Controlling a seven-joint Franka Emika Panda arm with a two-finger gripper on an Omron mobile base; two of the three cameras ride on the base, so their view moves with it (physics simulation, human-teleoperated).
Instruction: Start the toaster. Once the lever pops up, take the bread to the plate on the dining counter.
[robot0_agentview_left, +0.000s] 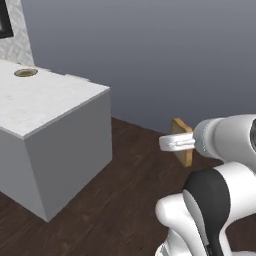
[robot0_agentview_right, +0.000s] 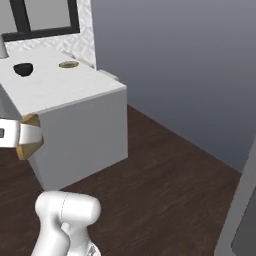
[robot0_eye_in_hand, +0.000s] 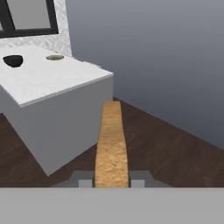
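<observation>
**Bread held in my fingers, clear of the bench**

Left base view: the bench, white marble on top with plain light-grey sides, takes up the left half of the frame. The plate sits on its top at the upper left, small and far off. At the centre right, my fingers are closed on the bread, which stands on edge over the dark wooden floor, well apart from the bench.

Right base view: a dark bowl sits on the bench top at the upper left, with the plate just right of it, the two apart. My fingers and the bread are at the left edge of the frame, in front of the bench's grey side wall. Whether the bread touches that wall, I cannot tell from here.

Hand view: bowl and plate lie at the upper left on the bench. The bread runs up the centre of the frame, seen edge-on, gripped between my two fingers at narrow spacing. A grey wall covers the right.
</observation>
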